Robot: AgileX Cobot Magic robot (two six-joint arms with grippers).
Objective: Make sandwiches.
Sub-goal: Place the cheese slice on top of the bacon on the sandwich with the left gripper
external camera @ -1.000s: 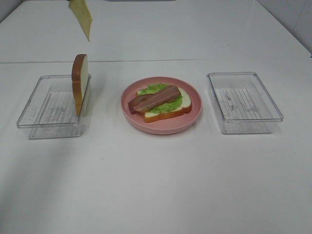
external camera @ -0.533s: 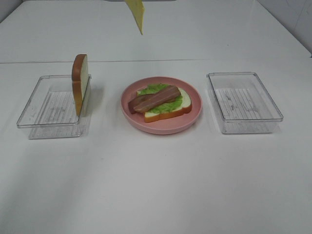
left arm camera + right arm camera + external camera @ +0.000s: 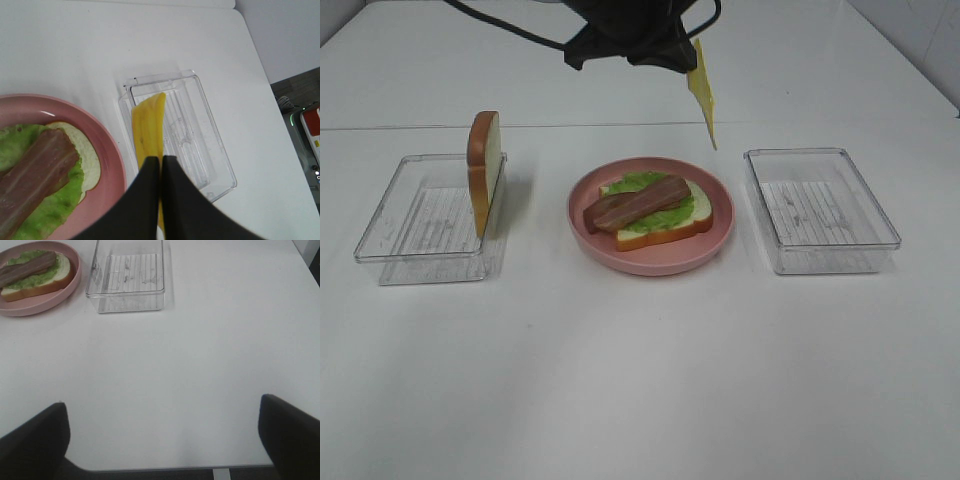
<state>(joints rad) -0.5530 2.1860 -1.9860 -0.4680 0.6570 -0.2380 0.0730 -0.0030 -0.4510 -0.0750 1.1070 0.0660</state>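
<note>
While my left gripper point(image 3: 161, 165) is pinching the cheese slice point(image 3: 702, 92) by one edge, letting it hang clear above the plate's point(image 3: 651, 262) far right rim, I'm lining it over the bacon point(image 3: 636, 203); my right gripper point(image 3: 162, 440) is idling, spread wide.

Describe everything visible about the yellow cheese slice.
The cheese slice is a thin, flat yellow piece that looks like soft plastic or rubber. It hangs on edge in the air, seen nearly edge-on, pinched at its upper end by the shut left gripper. Its free end points down and bends slightly. In the exterior view it sits above the right part of the pink plate. It touches nothing but the gripper.
</note>
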